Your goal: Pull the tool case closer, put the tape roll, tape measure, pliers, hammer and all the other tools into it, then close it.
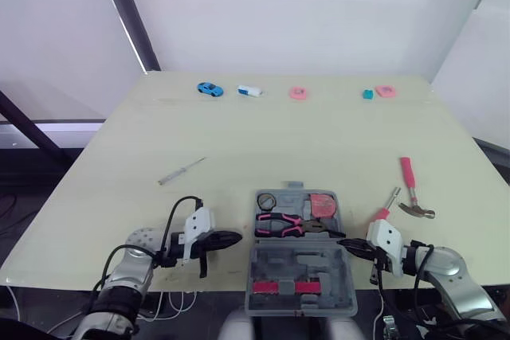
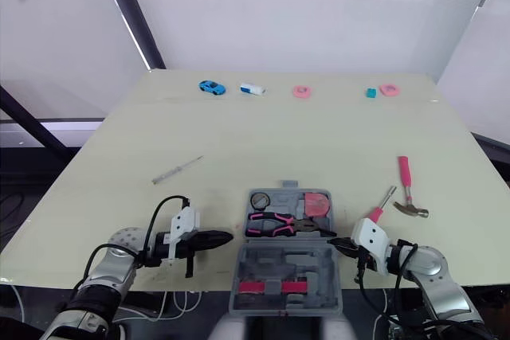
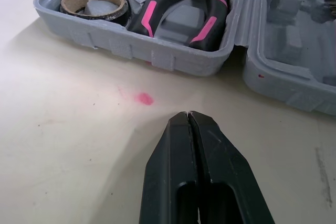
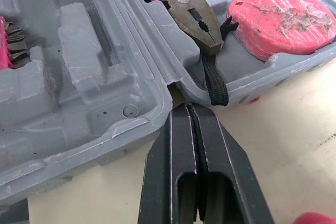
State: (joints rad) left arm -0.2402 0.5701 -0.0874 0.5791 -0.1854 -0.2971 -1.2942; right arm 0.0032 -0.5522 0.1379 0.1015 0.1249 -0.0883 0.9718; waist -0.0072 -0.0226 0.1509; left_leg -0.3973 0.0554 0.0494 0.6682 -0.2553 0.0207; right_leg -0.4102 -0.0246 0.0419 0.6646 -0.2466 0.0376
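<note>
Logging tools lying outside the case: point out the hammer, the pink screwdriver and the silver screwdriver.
Hammer [image 1: 408,177]: left eye view, on its pink handle.
Pink screwdriver [image 1: 387,203]: left eye view, midway along it.
Silver screwdriver [image 1: 182,170]: left eye view, on the middle of its shaft.

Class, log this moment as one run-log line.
case open; inside: tape roll, pliers, tape measure; outside: hammer, pink screwdriver, thin tool; left hand shut, empty; right hand shut, empty

Illumination: bright, diffuse, even. Shadows on the surface [image 1: 319,133] are faint, soft-edged. Left wrist view: far area overexposed.
</note>
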